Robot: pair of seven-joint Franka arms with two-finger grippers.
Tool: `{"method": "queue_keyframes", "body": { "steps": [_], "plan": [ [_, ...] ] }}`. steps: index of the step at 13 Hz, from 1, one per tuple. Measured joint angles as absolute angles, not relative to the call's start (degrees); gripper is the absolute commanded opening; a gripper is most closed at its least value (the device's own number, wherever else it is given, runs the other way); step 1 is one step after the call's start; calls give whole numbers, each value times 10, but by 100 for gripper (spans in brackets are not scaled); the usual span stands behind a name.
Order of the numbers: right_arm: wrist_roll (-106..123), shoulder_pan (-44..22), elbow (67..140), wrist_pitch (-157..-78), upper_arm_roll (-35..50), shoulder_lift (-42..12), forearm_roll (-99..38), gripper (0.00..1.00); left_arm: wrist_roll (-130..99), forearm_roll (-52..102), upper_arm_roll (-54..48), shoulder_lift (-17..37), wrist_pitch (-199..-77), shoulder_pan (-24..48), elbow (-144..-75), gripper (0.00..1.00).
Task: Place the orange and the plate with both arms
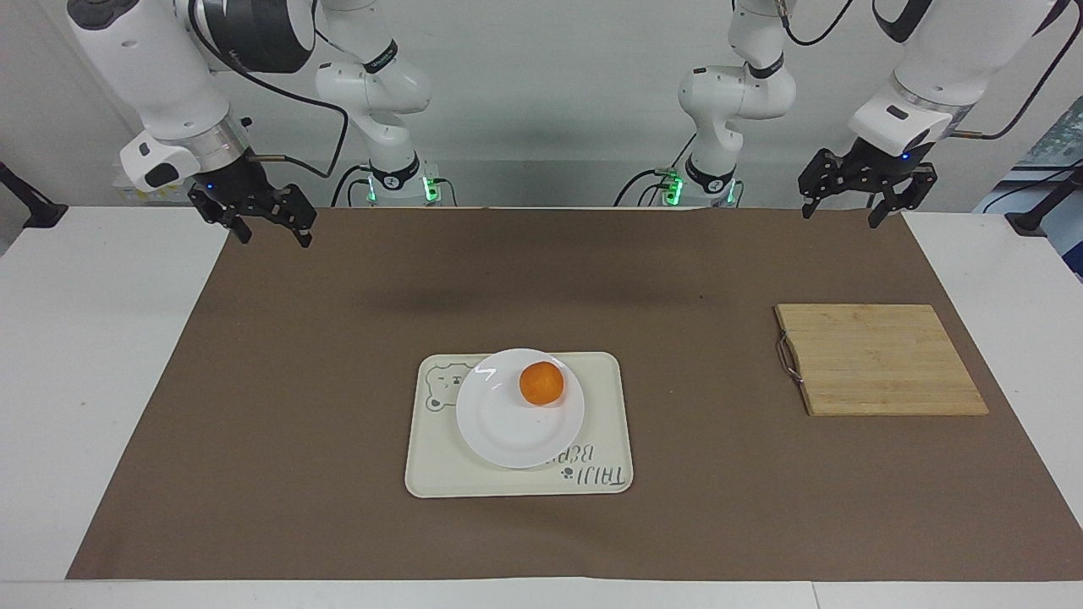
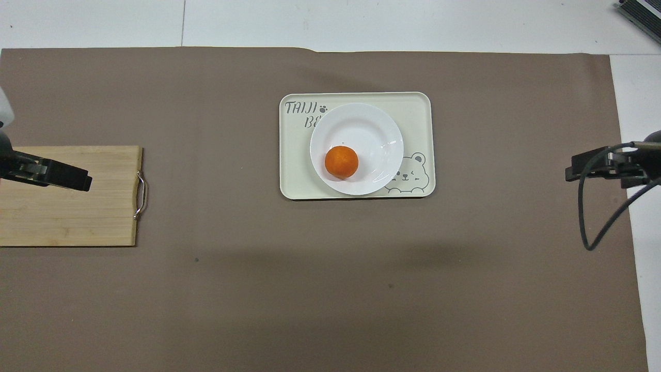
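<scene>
The orange [image 1: 541, 383] lies on the white plate [image 1: 506, 427], on the part of it nearer the robots. The plate stands on the cream bear tray [image 1: 440, 474] in the middle of the mat. In the overhead view the orange [image 2: 341, 161] sits on the plate [image 2: 361, 126] in the same way. My right gripper [image 1: 275, 237] is open and empty, raised over the mat's corner at the right arm's end, well away from the tray; its tip shows in the overhead view [image 2: 573, 173]. My left gripper [image 1: 840, 216] is open and empty and waits raised at the left arm's end [image 2: 85, 182].
A wooden cutting board [image 1: 880, 359] with a metal handle lies on the brown mat at the left arm's end [image 2: 67, 206]. The tray [image 2: 418, 108] has grey lettering and a bear drawing. White table borders the mat.
</scene>
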State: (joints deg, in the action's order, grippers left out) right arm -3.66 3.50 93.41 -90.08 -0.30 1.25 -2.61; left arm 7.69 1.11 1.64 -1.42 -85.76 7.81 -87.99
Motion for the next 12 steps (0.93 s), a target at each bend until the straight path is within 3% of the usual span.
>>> {"method": "queue_keyframes", "body": {
  "steps": [6,12],
  "plan": [
    [-18,35,927,-872,-5,61,-26,100,77,11,17,-14,-858,78,-880,100],
    [11,34,900,-822,-3,63,-3,100,77,11,17,-14,-858,78,-880,100]
  ]
}}
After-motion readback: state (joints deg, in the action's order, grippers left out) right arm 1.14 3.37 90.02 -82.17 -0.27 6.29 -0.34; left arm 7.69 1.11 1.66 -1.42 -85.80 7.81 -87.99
